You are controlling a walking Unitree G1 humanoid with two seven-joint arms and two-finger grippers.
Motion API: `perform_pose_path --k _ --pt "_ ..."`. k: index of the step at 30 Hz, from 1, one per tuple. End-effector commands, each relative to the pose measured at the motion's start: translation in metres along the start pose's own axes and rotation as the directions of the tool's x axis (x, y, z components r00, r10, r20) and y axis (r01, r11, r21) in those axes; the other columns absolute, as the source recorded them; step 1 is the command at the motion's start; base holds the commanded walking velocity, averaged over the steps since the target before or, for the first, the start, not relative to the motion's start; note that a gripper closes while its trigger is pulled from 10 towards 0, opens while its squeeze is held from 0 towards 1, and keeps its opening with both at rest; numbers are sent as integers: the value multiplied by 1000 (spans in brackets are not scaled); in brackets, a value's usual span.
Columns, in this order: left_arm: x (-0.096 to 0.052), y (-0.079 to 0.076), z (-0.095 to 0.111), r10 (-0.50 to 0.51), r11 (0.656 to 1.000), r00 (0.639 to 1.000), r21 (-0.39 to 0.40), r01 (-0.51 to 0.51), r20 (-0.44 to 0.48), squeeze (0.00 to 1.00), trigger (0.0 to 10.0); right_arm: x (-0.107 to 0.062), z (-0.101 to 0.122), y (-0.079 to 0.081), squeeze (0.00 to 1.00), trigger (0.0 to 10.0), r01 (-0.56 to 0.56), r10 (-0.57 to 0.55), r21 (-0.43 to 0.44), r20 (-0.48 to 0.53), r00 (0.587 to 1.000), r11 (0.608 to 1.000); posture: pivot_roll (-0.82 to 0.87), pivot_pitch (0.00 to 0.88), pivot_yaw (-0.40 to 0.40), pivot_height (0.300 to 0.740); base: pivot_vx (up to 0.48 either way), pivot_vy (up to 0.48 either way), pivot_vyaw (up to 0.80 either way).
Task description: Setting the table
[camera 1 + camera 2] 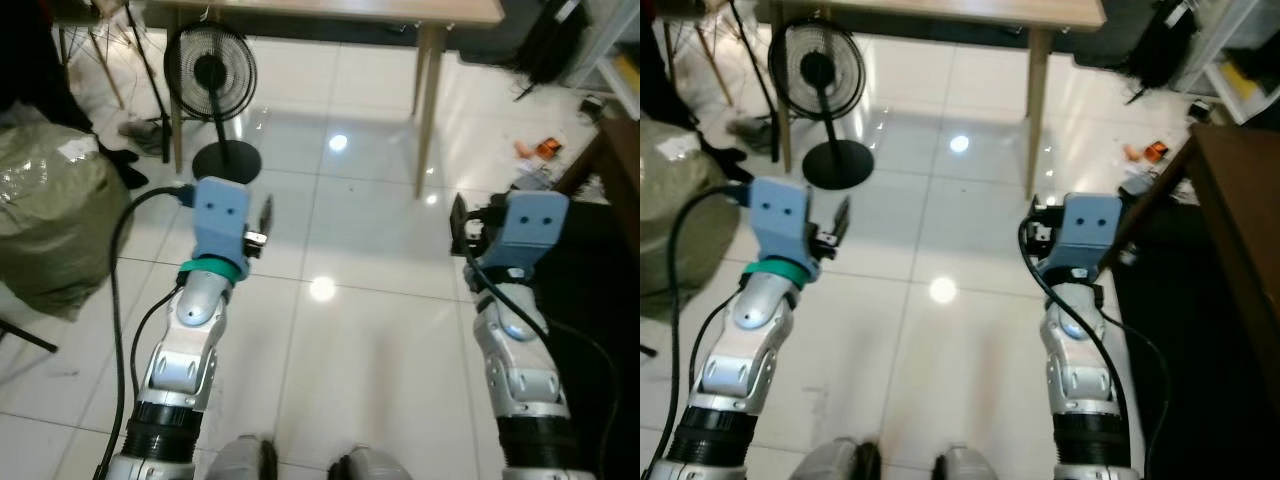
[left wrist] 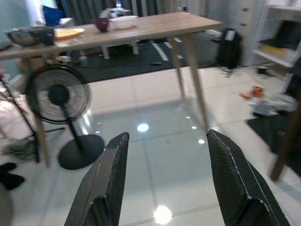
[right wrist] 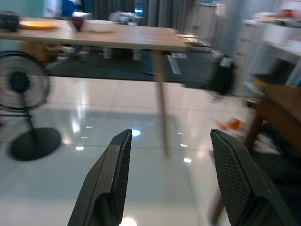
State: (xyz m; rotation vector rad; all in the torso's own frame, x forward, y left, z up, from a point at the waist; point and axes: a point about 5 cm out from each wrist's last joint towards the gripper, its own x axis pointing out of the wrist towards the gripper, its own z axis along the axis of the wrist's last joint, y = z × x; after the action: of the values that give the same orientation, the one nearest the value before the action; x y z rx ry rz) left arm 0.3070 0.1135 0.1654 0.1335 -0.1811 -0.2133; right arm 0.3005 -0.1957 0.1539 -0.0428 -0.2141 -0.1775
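A long wooden table [image 2: 155, 26] stands ahead across the shiny tiled floor. On it sit a dark metal bowl [image 2: 23, 35], a yellow plate [image 2: 68, 33], a dark red cup [image 2: 101, 24] and a white bowl [image 2: 123, 22]. My left gripper [image 2: 167, 136] is held out at waist height, open and with nothing between its fingers, well short of the table. My right gripper [image 3: 171, 134] is held the same way, open and holding nothing, and its view also takes in the yellow plate [image 3: 37, 24] and the white bowl [image 3: 99, 26].
A black standing fan [image 1: 210, 70] is by the table's left leg. A bulging green bag [image 1: 50, 220] lies at my left. Dark wooden furniture [image 1: 1240, 200] is close on my right, with small clutter [image 1: 545, 150] on the floor beyond it. A black backpack [image 2: 229, 41] sits farther back.
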Motion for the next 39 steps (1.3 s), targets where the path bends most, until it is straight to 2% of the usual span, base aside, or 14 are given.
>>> perform_pose_path --k 1,15,19,39 --pt "-3 5 -4 15 1000 1000 3 -15 -17 0 10000 -2 -2 4 0 10000 -10 10 5 -8 1000 1000 -15 0 22 740 -480 0 0" --pt "-2 5 -3 15 1000 1000 -4 -15 -12 0 10000 -2 -3 4 0 10000 -6 6 10 -14 1000 1000 -15 0 26 740 -354 0 0" --pt "-1 4 0 11 1000 1000 -25 -11 -2 0 10000 -2 -4 4 0 10000 1 0 34 -25 1000 999 -17 0 28 740 0 0 -800" --pt "0 2 1 4 1000 1000 -30 -4 0 0 10000 -1 -3 5 0 10000 -1 1 36 -22 1000 999 -14 0 32 740 0 0 -800"
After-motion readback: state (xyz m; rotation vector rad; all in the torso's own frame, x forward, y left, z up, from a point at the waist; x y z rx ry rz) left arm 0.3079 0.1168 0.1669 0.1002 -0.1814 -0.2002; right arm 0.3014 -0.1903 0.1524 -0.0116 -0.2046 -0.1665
